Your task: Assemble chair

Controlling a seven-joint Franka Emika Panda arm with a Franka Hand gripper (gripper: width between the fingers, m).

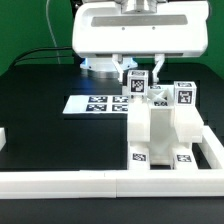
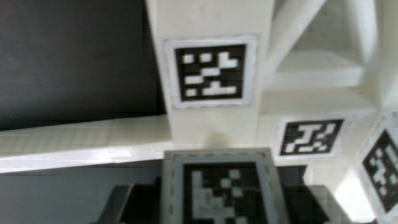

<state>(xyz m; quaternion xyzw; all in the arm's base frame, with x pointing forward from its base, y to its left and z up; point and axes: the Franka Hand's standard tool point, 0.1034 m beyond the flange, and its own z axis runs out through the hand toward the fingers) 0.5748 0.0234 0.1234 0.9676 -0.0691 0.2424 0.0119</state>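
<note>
The partly built white chair (image 1: 160, 125) stands at the exterior view's right, made of blocky panels with black-and-white tags. My gripper (image 1: 137, 76) hangs over its back left corner, shut on a white tagged chair piece (image 1: 137, 86) that it holds upright against the assembly. In the wrist view the held piece (image 2: 217, 178) sits between my dark fingers (image 2: 139, 198), with the gripper (image 2: 217, 205) just above the chair's tagged panels (image 2: 214, 70). The lower end of the held piece is hidden.
The marker board (image 1: 92, 103) lies flat on the black table left of the chair. A long white border rail (image 1: 90, 182) runs along the front and up the right side. A small white part (image 1: 3, 140) shows at the left edge.
</note>
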